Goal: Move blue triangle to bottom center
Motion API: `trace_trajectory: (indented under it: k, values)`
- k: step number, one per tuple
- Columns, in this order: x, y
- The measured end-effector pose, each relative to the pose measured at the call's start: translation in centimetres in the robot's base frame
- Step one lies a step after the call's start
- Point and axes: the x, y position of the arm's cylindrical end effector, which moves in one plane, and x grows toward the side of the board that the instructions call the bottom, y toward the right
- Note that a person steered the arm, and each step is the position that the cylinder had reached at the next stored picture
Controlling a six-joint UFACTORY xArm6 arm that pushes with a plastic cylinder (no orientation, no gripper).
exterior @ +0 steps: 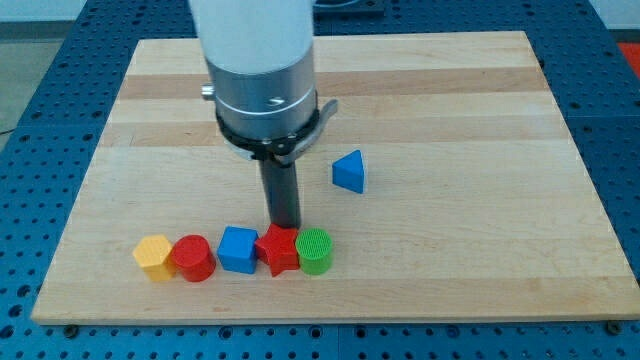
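Observation:
The blue triangle (349, 171) lies on the wooden board (450, 100), right of the board's middle. My tip (285, 227) stands to its lower left, right at the top edge of the red star-shaped block (278, 249); whether it touches that block I cannot tell. The rod hangs from the white and grey arm body at the view's top.
A row of blocks lies near the board's bottom edge, left of centre: a yellow block (153, 257), a red cylinder (193, 258), a blue cube (238, 248), the red star and a green cylinder (314, 250). Blue perforated table surrounds the board.

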Motion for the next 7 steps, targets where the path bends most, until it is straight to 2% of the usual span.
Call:
trace_trajectory:
  k: [2, 5, 6, 7]
  values:
    - [0.4, 0.0]
    - [-10.2, 0.5]
    - [-10.8, 5.2]
    - [-6.9, 8.8]
